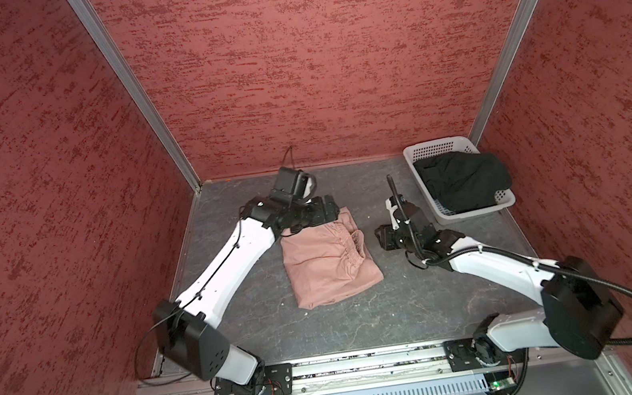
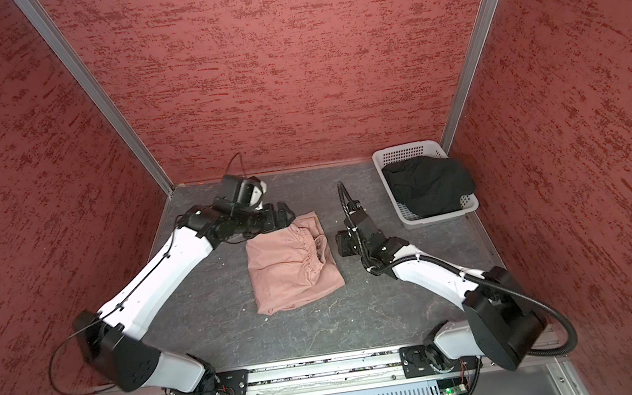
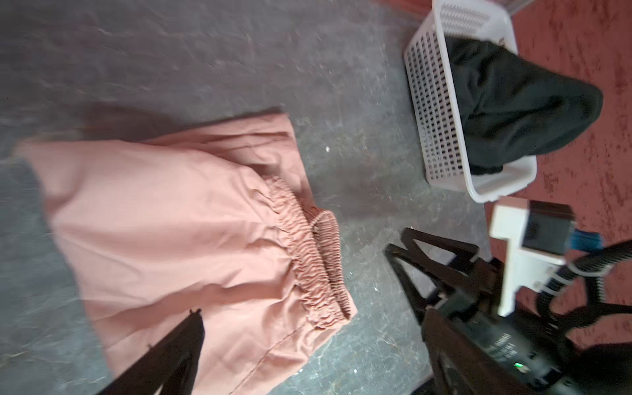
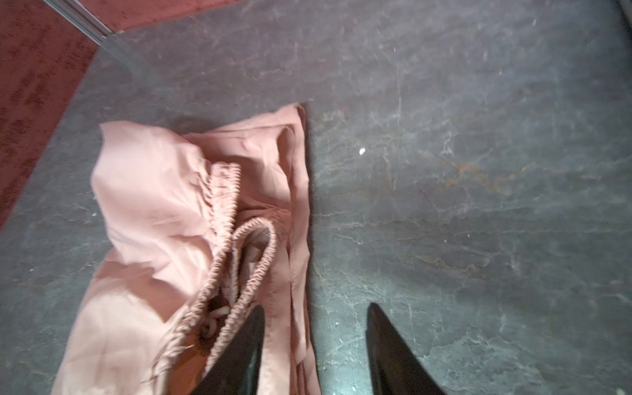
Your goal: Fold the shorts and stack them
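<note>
Pink shorts (image 1: 328,264) lie folded in the middle of the table (image 1: 365,317), waistband showing. The left gripper (image 1: 333,209) hangs over their far left corner, jaws wide and empty. The right gripper (image 1: 379,238) sits just beside their right edge, jaws partly apart and gripping nothing. Black shorts (image 1: 463,182) are heaped in the basket (image 1: 439,146) at the far right.

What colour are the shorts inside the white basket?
Black. The black shorts in the basket show best in the left wrist view.
</note>
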Robot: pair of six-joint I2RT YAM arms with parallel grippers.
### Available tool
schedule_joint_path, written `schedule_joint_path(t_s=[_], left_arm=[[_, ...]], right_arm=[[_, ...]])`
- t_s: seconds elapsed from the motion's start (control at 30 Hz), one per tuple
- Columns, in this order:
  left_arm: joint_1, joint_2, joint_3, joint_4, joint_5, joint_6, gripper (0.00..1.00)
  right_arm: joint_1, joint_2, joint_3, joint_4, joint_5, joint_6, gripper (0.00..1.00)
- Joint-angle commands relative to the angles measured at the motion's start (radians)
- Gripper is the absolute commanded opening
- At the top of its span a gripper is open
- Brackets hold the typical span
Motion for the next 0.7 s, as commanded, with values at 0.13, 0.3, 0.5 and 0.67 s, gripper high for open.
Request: schedule_joint_path(t_s=[0.13, 0.3, 0.5, 0.67], left_arm=[[0.086, -0.154, -0.370, 0.231, 0.013, 0.027, 0.99], [0.114, -0.193, -0.476, 0.295, 0.037, 0.009, 0.99], [0.144, -0.206, -0.558, 0.345, 0.072, 0.010, 0.99], [0.181, -0.181, -0.607, 0.385, 0.099, 0.016, 0.99]], right_arm=[[0.143, 0.076, 0.172, 0.003, -0.185, -0.038, 0.25], [0.226, 0.283, 0.319, -0.027, -0.180, -0.008, 0.19], [0.210, 0.296, 0.186, -0.013, -0.159, 0.039, 0.12], [0.196, 0.244, -0.036, 0.094, -0.176, 0.122, 0.08]])
